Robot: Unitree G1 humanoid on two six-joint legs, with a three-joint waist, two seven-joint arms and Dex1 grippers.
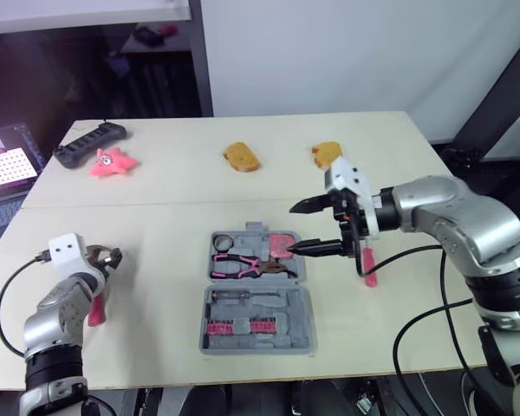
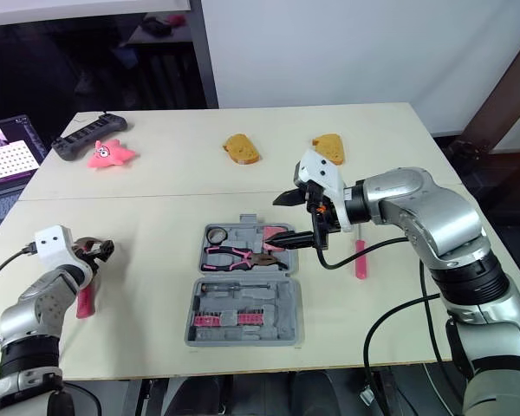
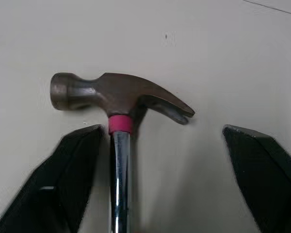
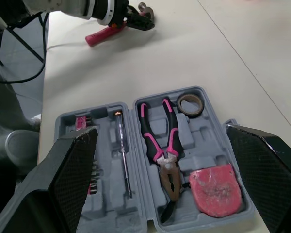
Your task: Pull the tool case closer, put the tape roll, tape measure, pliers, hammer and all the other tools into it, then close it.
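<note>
No writing, label, brand or number could be read anywhere; the tool case (image 1: pixel 305 303) bore no legible mark, and the laptop screen (image 1: pixel 4 160) beside the counter showed a pale dotted grid too small to make out

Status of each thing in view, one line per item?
Tool case: open.
Tape roll: in case.
Pliers: in case.
Tape measure: in case.
Hammer: on table, ungripped.
Pink-handled tool: on table, outside case.
Left gripper: open, straddling hammer.
Right gripper: open, above case.
</note>
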